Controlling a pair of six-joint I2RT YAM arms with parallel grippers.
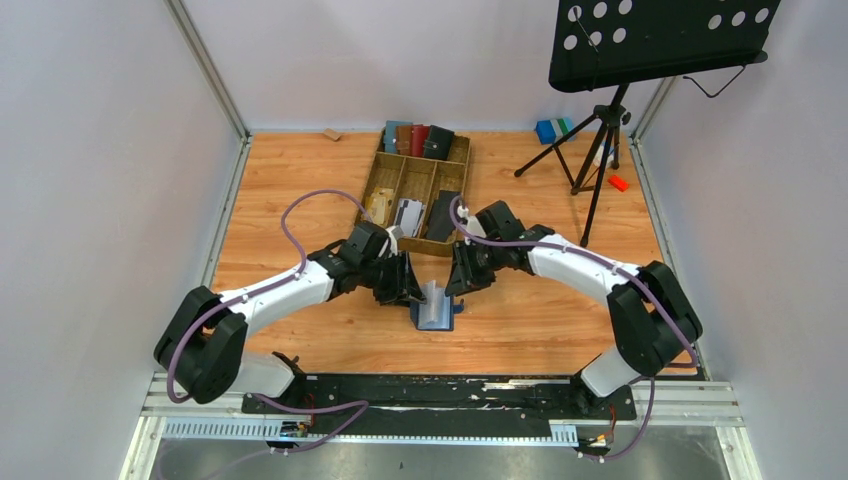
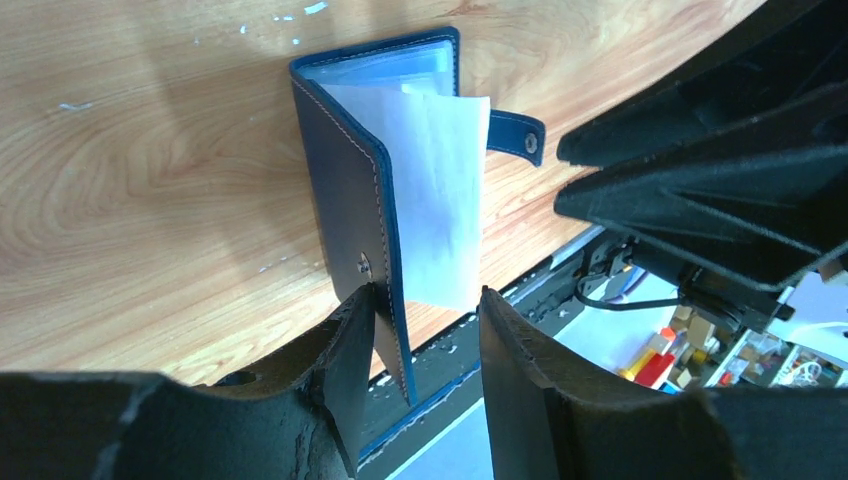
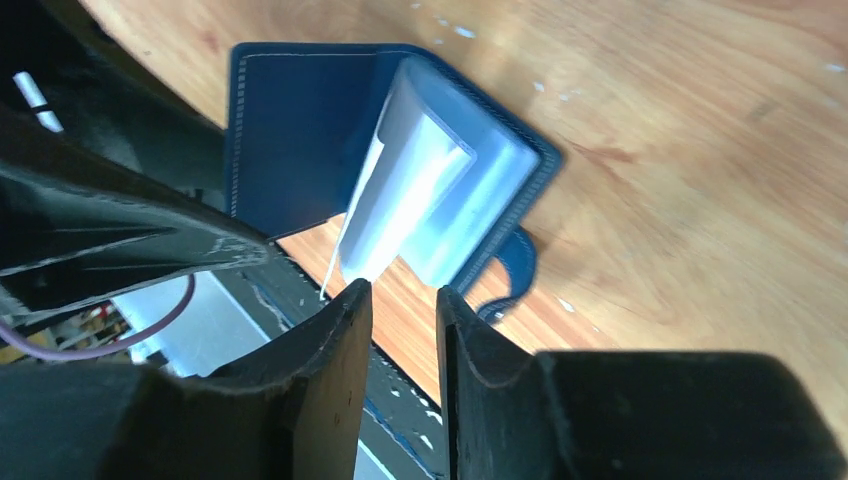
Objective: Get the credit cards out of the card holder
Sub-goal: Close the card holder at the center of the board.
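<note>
Card holder (image 1: 437,312) open btwn L pincer (image 2: 420,320), R pincer (image 3: 402,305).

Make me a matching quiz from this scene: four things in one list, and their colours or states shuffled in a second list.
Things:
1. card holder
2. wooden tray
3. music stand
4. left claw

Descriptions:
A. black, perforated
B. navy blue, standing open
C. tan, divided into compartments
D. open, fingers either side of the holder's cover

Pairs: 1-B, 2-C, 3-A, 4-D

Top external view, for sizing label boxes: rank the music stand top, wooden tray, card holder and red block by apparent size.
Largest first: music stand top (nearer the camera, so inflated), wooden tray, card holder, red block.
</note>
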